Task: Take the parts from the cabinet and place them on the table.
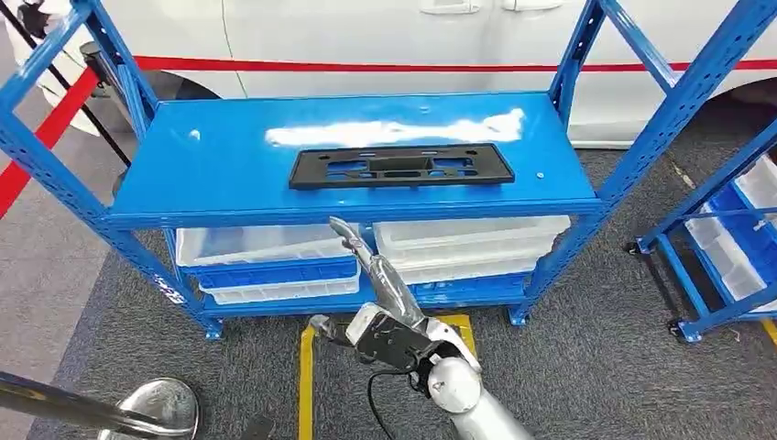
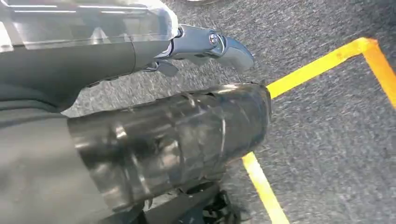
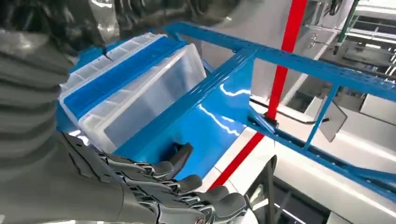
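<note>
Flat black part [image 1: 400, 167] lying alone on the top blue shelf [image 1: 229, 170] of the cabinet, near the front edge, not yet touched. Right robot hand [image 1: 371, 266] raised below and in front of that shelf, empty, fingers [image 3: 187, 184] stretched out and apart; left robot hand [image 2: 208, 44] hanging low over the grey floor [image 2: 327, 140] with nothing in it, open or curled hard to tell. Probably light, stiff and thin, a bit slippery on the shiny shelf, so best taken along the near long edge, close to the middle, to keep it level.
</note>
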Robot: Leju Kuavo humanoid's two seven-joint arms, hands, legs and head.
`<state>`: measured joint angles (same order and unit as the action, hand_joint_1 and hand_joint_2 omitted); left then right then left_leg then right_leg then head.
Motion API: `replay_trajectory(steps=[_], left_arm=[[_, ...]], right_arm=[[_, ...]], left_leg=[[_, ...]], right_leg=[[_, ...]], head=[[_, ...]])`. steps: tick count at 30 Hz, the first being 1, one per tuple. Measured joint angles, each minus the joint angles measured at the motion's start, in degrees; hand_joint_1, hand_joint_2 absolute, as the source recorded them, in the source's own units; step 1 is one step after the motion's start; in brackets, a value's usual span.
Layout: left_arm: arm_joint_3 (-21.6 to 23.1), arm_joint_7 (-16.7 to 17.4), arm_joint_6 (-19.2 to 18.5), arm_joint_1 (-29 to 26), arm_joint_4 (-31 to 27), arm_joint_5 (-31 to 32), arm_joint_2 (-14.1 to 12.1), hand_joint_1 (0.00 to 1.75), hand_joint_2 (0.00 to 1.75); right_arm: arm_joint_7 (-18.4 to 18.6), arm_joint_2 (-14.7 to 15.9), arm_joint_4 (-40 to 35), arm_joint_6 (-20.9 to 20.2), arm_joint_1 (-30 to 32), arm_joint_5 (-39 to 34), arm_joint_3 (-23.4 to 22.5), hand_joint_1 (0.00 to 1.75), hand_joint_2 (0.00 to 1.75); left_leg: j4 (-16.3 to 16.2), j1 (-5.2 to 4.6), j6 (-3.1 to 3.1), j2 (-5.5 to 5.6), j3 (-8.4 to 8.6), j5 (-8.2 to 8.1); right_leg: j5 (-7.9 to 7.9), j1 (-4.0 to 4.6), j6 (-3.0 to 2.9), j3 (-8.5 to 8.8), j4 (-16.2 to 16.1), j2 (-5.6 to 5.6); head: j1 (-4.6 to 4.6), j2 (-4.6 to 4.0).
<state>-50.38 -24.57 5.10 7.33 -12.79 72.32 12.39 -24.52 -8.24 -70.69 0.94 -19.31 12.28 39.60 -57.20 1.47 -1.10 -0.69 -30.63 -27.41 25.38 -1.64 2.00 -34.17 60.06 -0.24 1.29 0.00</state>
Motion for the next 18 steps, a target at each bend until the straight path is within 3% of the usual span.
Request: replay_trajectory(steps=[1,2,3,4,6,7,9,10,11,12,13,15,16,18], left_arm=[[0.0,-0.1,0.0,0.1,0.0,0.0,0.0,0.00,0.00],[-0.1,-0.1,0.0,0.0,0.0,-0.2,0.0,0.00,0.00],[-0.1,-0.2,0.0,0.0,0.0,-0.2,0.0,0.00,0.00],[-0.1,-0.4,-0.1,0.0,0.1,-0.2,0.0,0.00,0.00],[-0.1,-0.8,-0.4,0.1,0.1,-0.2,-0.1,0.00,0.00],[-0.1,-0.9,-0.5,0.1,0.1,-0.2,-0.1,0.00,0.00],[-0.1,-0.9,-1.2,-0.1,0.1,-0.2,-0.2,0.00,0.00],[-0.1,-0.9,-1.3,-0.2,0.1,-0.2,-0.2,0.00,0.00],[-0.1,-0.9,-1.3,-0.4,0.1,-0.2,-0.3,0.00,0.00],[-0.1,-0.9,-1.4,-0.5,0.1,-0.2,-0.3,0.00,0.00],[-0.1,-0.9,-1.4,-0.5,0.1,-0.2,-0.3,0.00,0.00],[-0.1,-0.9,-1.4,-0.4,0.1,-0.2,-0.4,0.00,0.00],[-0.1,-0.9,-1.5,-0.4,0.1,-0.2,-0.5,0.00,0.00],[-0.1,-1.0,-1.8,-0.3,0.1,-0.3,-0.5,0.00,0.00]], right_arm=[[0.1,0.0,0.1,0.0,-0.1,0.0,0.1,0.00,0.00],[0.1,0.0,0.2,0.0,-0.2,0.0,0.3,0.00,0.00],[0.2,0.0,0.2,0.1,-0.1,0.0,0.3,0.00,1.75],[0.2,0.0,0.2,0.2,-0.2,0.0,0.3,0.00,1.75],[0.1,0.0,0.1,0.6,-0.3,0.2,0.4,0.00,1.75],[0.1,0.0,0.0,1.3,-0.5,0.4,0.4,0.00,1.75],[0.1,0.0,0.0,2.8,-0.7,1.5,0.5,0.00,1.75],[0.1,0.1,0.0,3.6,-0.6,2.2,0.5,0.00,1.75],[0.1,0.1,0.0,4.1,-0.6,2.6,0.5,0.00,1.75],[0.1,0.1,0.0,4.4,-0.7,2.9,0.5,0.00,1.75],[0.1,0.1,0.0,4.5,-0.7,3.1,0.5,0.00,1.75],[0.1,0.1,-0.1,4.6,-0.7,3.1,0.5,0.00,1.75],[0.1,0.1,-0.2,5.4,-0.8,3.9,0.5,0.00,1.75],[0.1,0.2,-0.2,8.4,-0.9,7.5,0.5,0.00,1.75]], left_leg=[[-0.5,-0.40,0.38,0.05,-0.37,-0.18],[-0.5,-0.44,0.76,0.07,-0.69,-0.07],[-0.5,-0.37,1.05,-0.04,-0.72,-0.11],[-0.4,-0.21,1.44,-0.14,-0.64,0.00],[-1.1,-0.01,1.95,0.04,-0.90,-0.98],[-3.6,-0.01,2.03,0.11,-2.06,-2.60],[-12.8,-0.03,2.29,0.16,-6.51,-6.82],[-17.2,-0.03,2.33,0.16,-8.81,-8.06],[-18.8,-0.03,2.32,0.16,-9.76,-7.86],[-17.6,-0.04,2.17,0.16,-9.46,-6.29],[-13.9,-0.06,1.96,0.17,-7.95,-3.75],[-3.8,-0.14,1.32,0.26,-3.43,1.44],[-2.2,-0.40,1.14,0.46,-2.57,0.54],[-1.6,-0.67,0.98,0.56,-2.81,0.75]], right_leg=[[0.61,0.62,-0.30,0.15,-0.4,0.04],[0.74,0.50,-0.92,-0.21,-0.2,0.20],[0.80,0.62,-1.16,-0.43,-0.2,0.32],[0.82,0.92,-1.51,-0.55,-0.1,0.43],[0.52,0.42,-2.51,-0.11,-0.8,0.40],[0.52,0.40,-2.99,-0.10,-0.9,0.35],[0.58,0.60,-3.27,-0.14,-0.9,0.32],[0.62,0.77,-3.34,-0.14,-0.8,0.36],[0.65,0.86,-3.38,-0.11,-0.8,0.44],[0.68,0.94,-3.41,-0.02,-0.8,0.56],[0.76,0.97,-3.41,0.07,-0.7,0.69],[0.99,0.98,-3.18,0.26,-0.5,0.88],[1.08,1.26,-2.92,0.10,-0.3,0.92],[0.85,1.26,-2.29,-0.28,-0.3,0.94]], head=[[0.11,0.00],[-0.09,0.00],[-0.11,0.00],[-0.13,0.00],[-0.15,0.00],[-0.20,0.00],[-0.22,0.00],[-0.24,0.00],[-0.22,0.00],[-0.24,0.00],[-0.22,0.00],[-0.22,0.00],[-0.20,0.00],[-0.17,0.00]])
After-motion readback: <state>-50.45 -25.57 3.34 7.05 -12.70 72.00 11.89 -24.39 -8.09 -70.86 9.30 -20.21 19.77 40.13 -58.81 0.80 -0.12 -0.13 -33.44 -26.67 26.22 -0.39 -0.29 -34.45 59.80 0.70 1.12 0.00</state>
